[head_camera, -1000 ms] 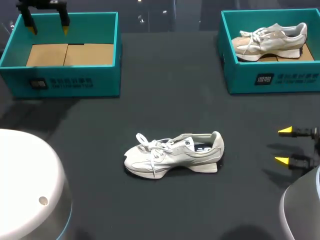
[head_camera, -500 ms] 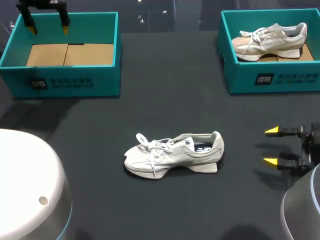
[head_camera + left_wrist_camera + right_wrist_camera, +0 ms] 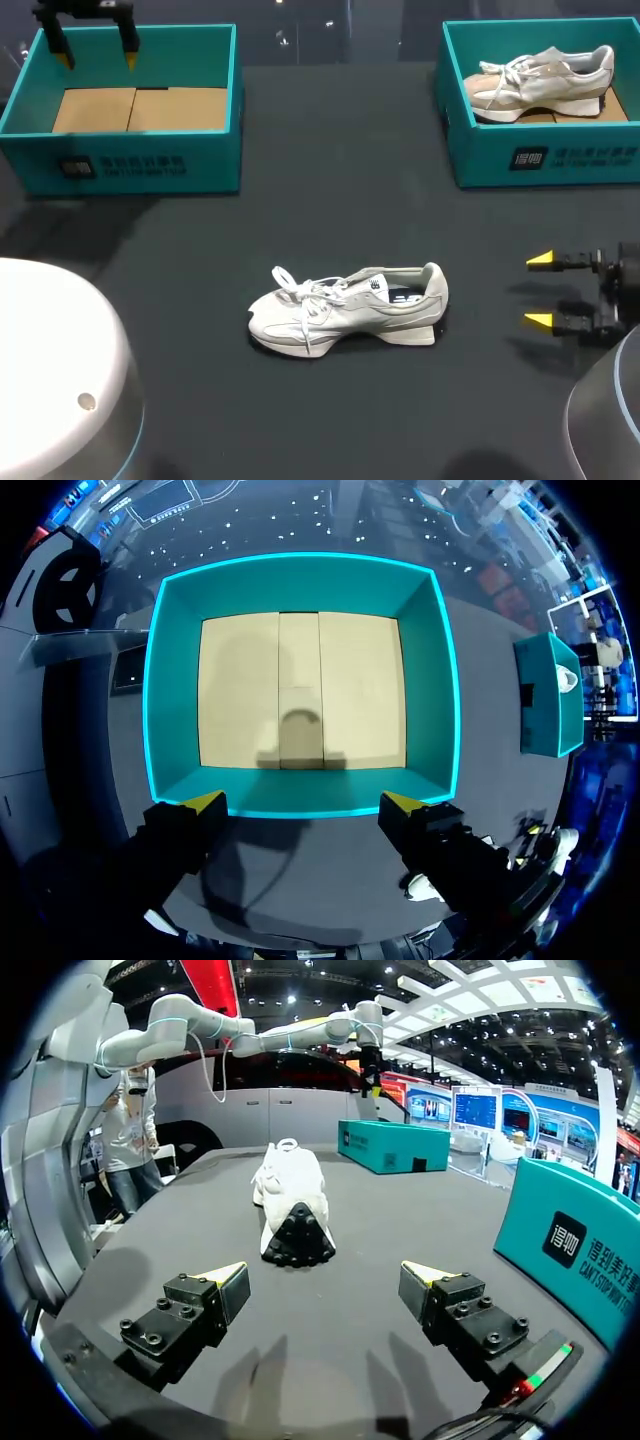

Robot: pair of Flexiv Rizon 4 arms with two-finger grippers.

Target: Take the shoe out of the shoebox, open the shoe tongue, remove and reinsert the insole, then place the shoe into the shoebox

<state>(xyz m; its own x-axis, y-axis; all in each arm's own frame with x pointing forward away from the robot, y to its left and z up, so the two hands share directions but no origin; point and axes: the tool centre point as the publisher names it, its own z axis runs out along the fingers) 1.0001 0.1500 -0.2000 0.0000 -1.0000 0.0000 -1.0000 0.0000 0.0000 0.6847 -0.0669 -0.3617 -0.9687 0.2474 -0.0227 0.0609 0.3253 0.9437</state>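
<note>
Shoe [image 3: 350, 308]: found out of its box, upright on its sole at centre of surface [image 3: 330, 190], toe to 9 o'clock, heel to 3 o'clock. Tongue judged not yet opened. Right jaws noted at 3 o'clock of the heel, well apart from it, spread wide and empty, lined up on the heel, likely to steady it. Left jaws released and empty above the near side of the empty shoebox [image 3: 130, 165] at 10 o'clock, out of the way. Second shoe [image 3: 545, 78] lying in another shoebox [image 3: 560, 160] at 2 o'clock.

Three cameras are covering one counter [image 3: 330, 150]
The head camera is looking down from behind; the left wrist is facing down into a shoebox [image 3: 300, 585]; the right wrist, low, is facing the shoe [image 3: 285, 1180], shared with the head view.
</note>
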